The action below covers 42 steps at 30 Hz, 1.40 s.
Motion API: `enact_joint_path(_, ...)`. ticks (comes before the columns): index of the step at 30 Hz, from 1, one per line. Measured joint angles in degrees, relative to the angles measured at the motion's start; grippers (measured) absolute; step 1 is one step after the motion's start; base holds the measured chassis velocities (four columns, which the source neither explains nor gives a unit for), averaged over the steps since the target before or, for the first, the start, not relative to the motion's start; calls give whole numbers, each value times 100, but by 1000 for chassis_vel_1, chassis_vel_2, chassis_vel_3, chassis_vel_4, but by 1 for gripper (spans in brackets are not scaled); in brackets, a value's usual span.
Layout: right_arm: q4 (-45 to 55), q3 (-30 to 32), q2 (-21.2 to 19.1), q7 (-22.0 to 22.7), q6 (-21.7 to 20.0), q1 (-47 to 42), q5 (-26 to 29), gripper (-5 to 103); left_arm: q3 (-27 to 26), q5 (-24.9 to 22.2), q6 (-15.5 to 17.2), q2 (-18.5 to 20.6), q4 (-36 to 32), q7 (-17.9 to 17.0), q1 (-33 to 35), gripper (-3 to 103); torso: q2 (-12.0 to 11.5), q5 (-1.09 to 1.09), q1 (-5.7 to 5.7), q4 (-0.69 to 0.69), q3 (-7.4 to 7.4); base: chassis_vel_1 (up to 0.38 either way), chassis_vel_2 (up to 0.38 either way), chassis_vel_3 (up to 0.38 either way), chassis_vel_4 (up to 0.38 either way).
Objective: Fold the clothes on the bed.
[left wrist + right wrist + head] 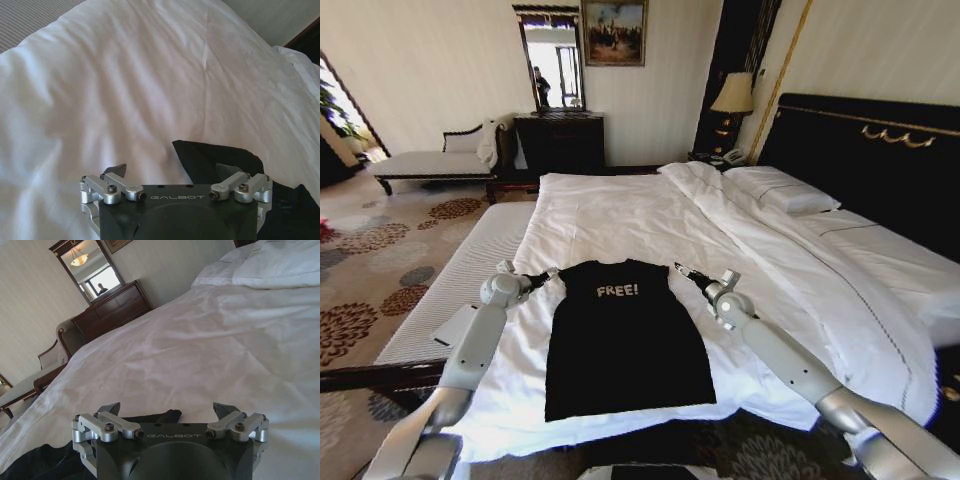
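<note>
Both grippers, left [548,274] and right [682,271], are hovering spread at the T-shirt's [620,340] shoulders near the bed's [620,215] foot edge; pinching sheet too would be dragging it.

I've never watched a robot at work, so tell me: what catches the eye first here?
A black T-shirt with white "FREE!" lettering lies flat near the foot of a big white bed. The left gripper and right gripper sit at the shirt's two shoulders, jaws open. Behind the bed stands a tall dark headboard with gold trim.
</note>
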Motion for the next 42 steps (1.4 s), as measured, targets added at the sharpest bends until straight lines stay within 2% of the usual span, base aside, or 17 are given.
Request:
enact_joint_path(6,-8,-71,39,0,0,43,-1,100,73,290,-94,-92,368,161,-200,103,0,0,0,2,0,0,0,0,0)
enact_joint_path(9,-33,-119,53,-1,0,82,-2,100,133,502,-168,-136,541,335,-310,94,0,0,0,0,0,0,0,0,0)
enact_joint_path(10,-33,-119,53,-1,0,82,-2,100,133,502,-168,-136,541,335,-310,94,0,0,0,0,0,0,0,0,0)
enact_joint_path(11,-42,-129,56,0,0,93,-2,100,149,568,-200,-147,577,396,-333,88,0,0,0,0,0,0,0,0,0)
enact_joint_path(12,-54,-140,58,-1,0,108,-2,100,161,622,-228,-161,610,453,-356,88,0,0,0,1,0,0,0,0,0)
enact_joint_path(15,-79,-173,60,-1,-1,136,-2,100,184,670,-276,-217,664,552,-410,72,0,0,0,0,0,0,0,0,0)
enact_joint_path(18,-82,-179,60,-1,-1,146,0,100,194,671,-293,-230,666,583,-428,66,0,0,1,0,0,0,0,0,0)
enact_joint_path(21,-95,-191,60,-1,-2,155,-1,100,208,673,-300,-240,668,588,-444,50,0,0,0,0,0,0,0,0,0)
enact_joint_path(22,-95,-191,60,-1,-2,155,-1,100,208,673,-300,-240,668,588,-444,50,0,0,0,0,0,0,0,0,0)
enact_joint_path(25,-123,-203,67,-2,-2,173,-5,100,208,655,-300,-240,639,588,-434,34,0,0,0,1,0,0,0,0,0)
enact_joint_path(27,-130,-206,72,-3,-2,181,-6,100,208,650,-300,-239,631,587,-429,34,0,0,1,1,0,0,0,0,0)
enact_joint_path(32,-205,-234,125,-6,-2,233,-23,100,208,628,-300,-211,597,589,-422,7,0,0,0,1,0,0,0,0,0)
enact_joint_path(34,-217,-237,134,-7,-2,240,-29,100,208,620,-300,-208,594,589,-426,7,0,0,0,1,0,0,0,0,0)
enact_joint_path(36,-238,-242,155,-8,-2,254,-37,100,216,614,-300,-192,573,590,-425,1,0,0,0,1,0,0,0,0,0)
enact_joint_path(40,-243,-244,158,-11,-2,256,-38,100,219,642,-300,-180,523,613,-382,0,0,0,0,1,0,0,0,0,0)
enact_joint_path(41,-254,-244,158,-14,-2,256,-40,100,209,654,-299,-175,466,634,-327,-3,0,0,0,0,0,0,0,0,0)
enact_joint_path(42,-261,-244,156,-16,0,256,-43,100,199,655,-299,-173,442,639,-303,2,0,0,0,1,0,0,0,0,0)
